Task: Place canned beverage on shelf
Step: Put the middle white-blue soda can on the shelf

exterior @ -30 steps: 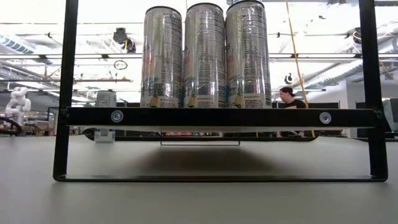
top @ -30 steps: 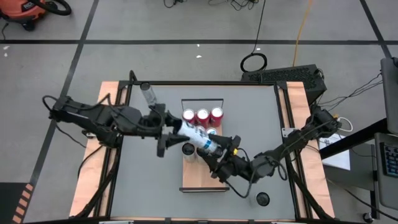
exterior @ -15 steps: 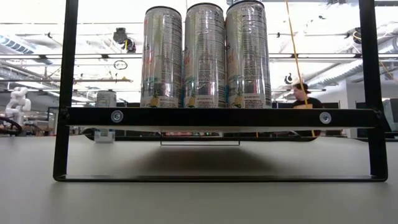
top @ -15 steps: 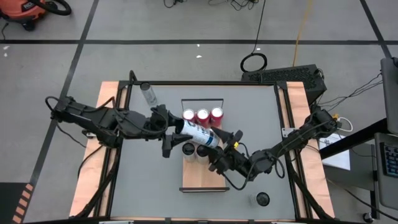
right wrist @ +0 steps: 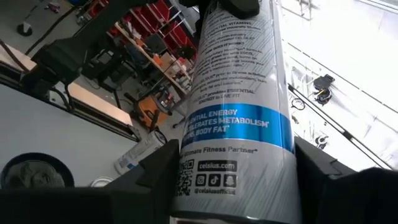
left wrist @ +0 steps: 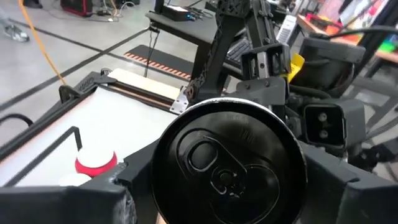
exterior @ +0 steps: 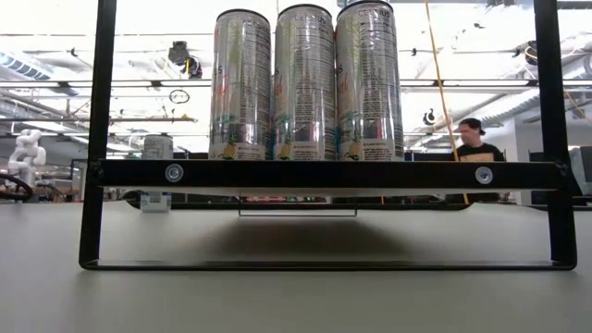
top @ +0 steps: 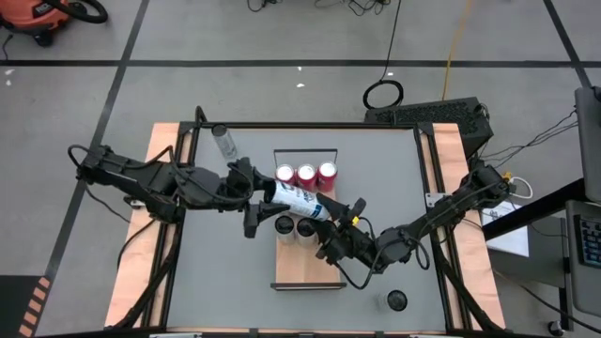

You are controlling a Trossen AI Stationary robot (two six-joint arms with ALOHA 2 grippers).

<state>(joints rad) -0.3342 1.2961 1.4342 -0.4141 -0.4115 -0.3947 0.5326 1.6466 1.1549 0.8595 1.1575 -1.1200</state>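
White-blue can (top: 299,202) tilted above light-wood shelf (top: 308,268), three cans (top: 305,175) standing

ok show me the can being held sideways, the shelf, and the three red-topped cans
held can (top: 299,200): high view, middle of its white side.
shelf (top: 308,274): high view, bare wood near its front end.
red-topped cans (top: 305,175): high view, top of the middle one.

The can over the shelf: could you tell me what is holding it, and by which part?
The can lies tilted between both grippers: the left gripper holds its top end, the right gripper its bottom end.
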